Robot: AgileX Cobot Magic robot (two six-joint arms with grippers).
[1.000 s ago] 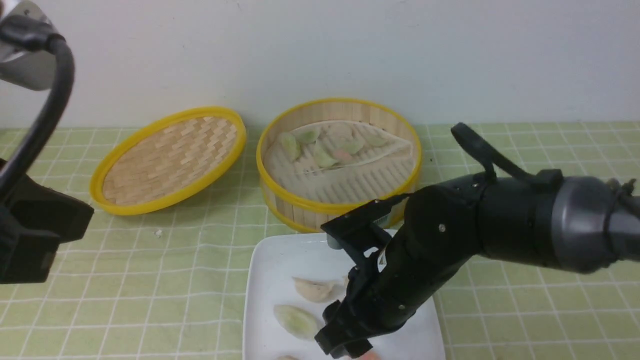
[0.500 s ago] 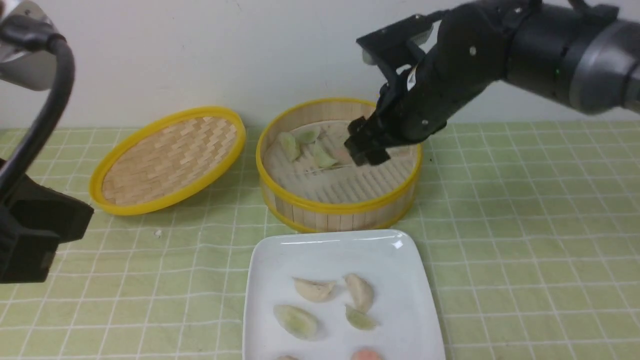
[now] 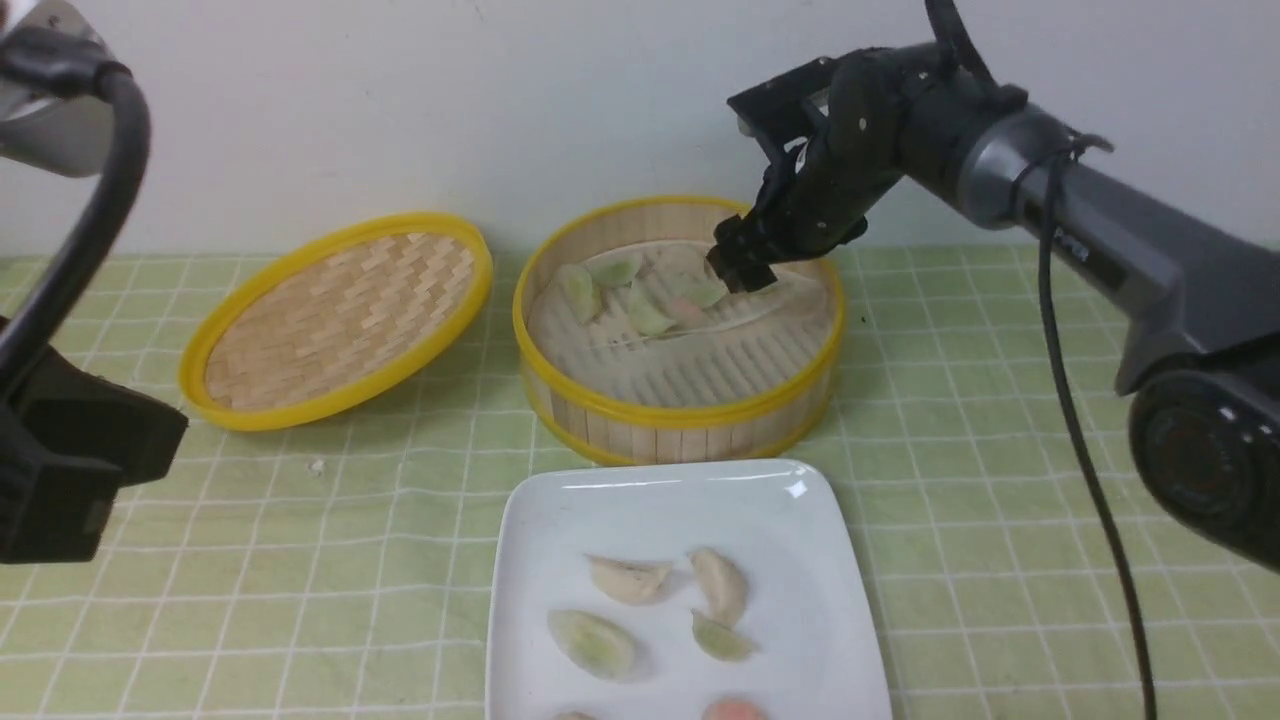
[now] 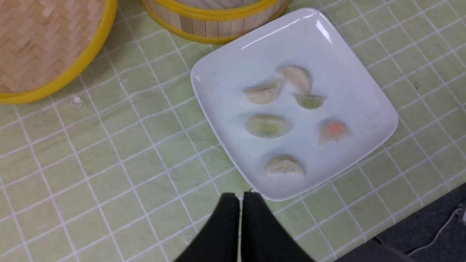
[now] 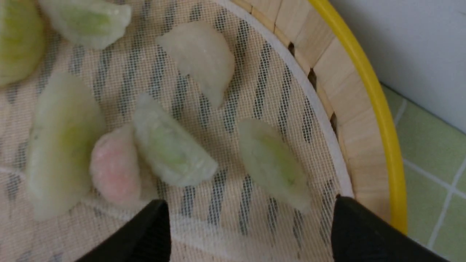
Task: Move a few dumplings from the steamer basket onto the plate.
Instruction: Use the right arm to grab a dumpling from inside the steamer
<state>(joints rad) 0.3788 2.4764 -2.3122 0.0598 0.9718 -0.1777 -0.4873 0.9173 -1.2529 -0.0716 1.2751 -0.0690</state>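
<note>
The steamer basket (image 3: 650,438) stands at the back middle, with several dumplings (image 3: 645,315) on its white liner. My right gripper (image 3: 742,268) hangs inside its far right part, open and empty. In the right wrist view the gripper (image 5: 249,202) has a pale green dumpling (image 5: 273,163) just ahead of its jaws, near the basket wall (image 5: 327,72). A pink dumpling (image 5: 114,167) lies further to one side. The plate (image 3: 650,505) in front of the basket holds several dumplings (image 3: 627,578). My left gripper (image 4: 240,196) is shut above the cloth beside the plate (image 4: 364,109).
The shallow woven lid (image 3: 340,320) lies tilted left of the basket. A white wall rises just behind both. A small crumb (image 3: 317,466) sits on the green checked cloth. The table edge (image 4: 418,225) runs close to the plate's near side.
My right arm rose from the plate, leaving a pinkish-orange dumpling there, and swung back to the basket. It now sits further right inside it. The left arm has not moved.
</note>
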